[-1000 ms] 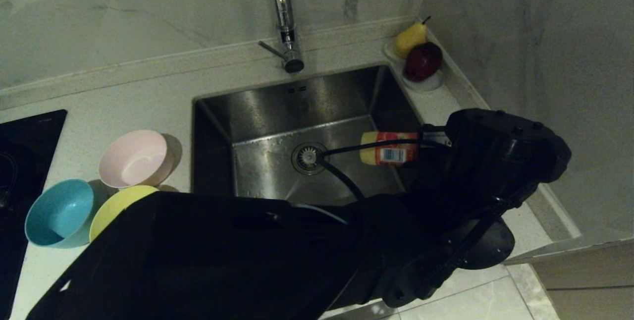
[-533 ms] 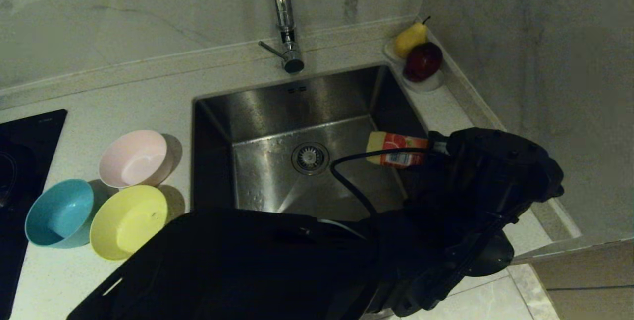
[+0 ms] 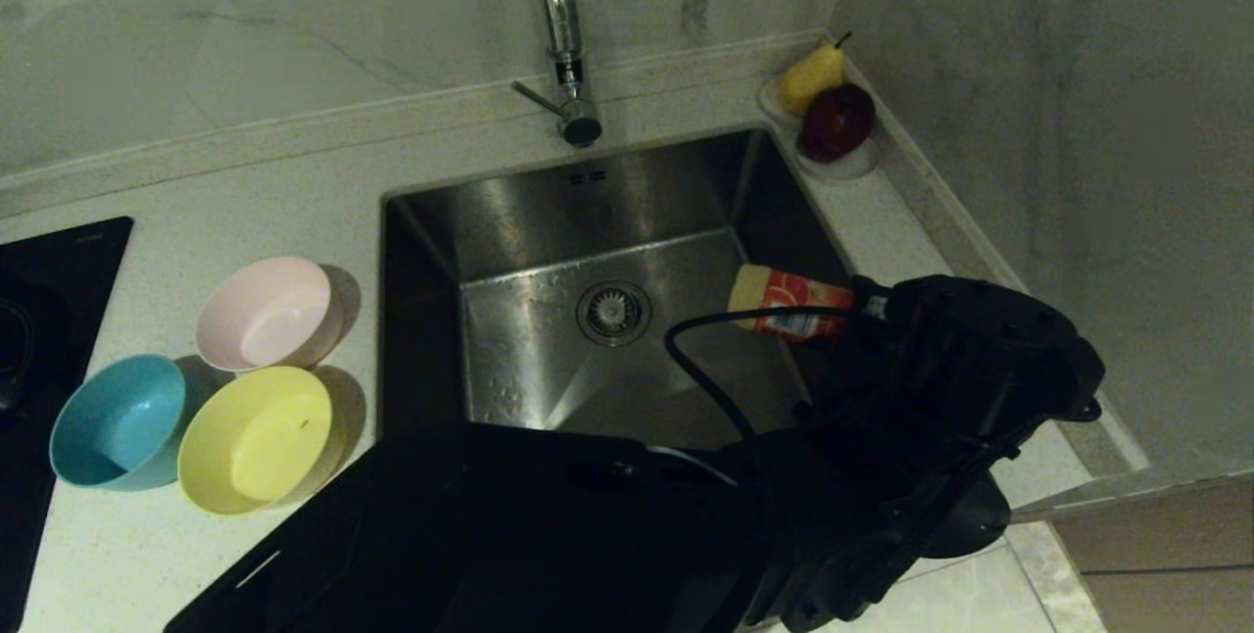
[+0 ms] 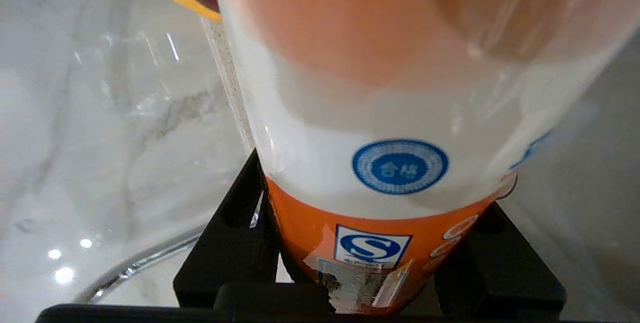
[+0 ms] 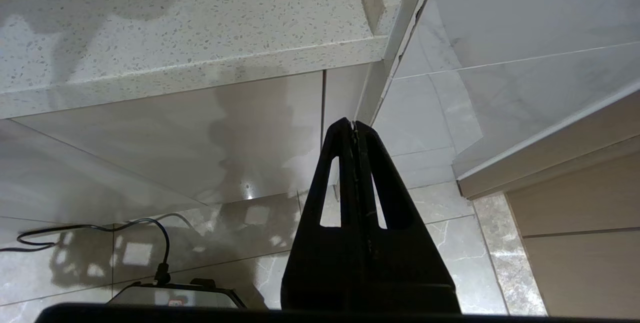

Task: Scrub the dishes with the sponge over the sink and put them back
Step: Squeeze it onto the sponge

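Bowls, pink (image 3: 266, 312), blue (image 3: 118, 422) and yellow (image 3: 257, 437), sit left of the sink (image 3: 509, 221), well apart from the left gripper (image 4: 370, 283) grasping a bottle (image 3: 789, 305) at the sink's right

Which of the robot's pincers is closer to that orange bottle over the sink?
Left. The left pincer is clamped on the orange bottle itself; the right pincer hangs shut below the counter, well away.

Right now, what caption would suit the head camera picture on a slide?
Left gripper holds an orange bottle over the sink, with three bowls waiting on the counter.
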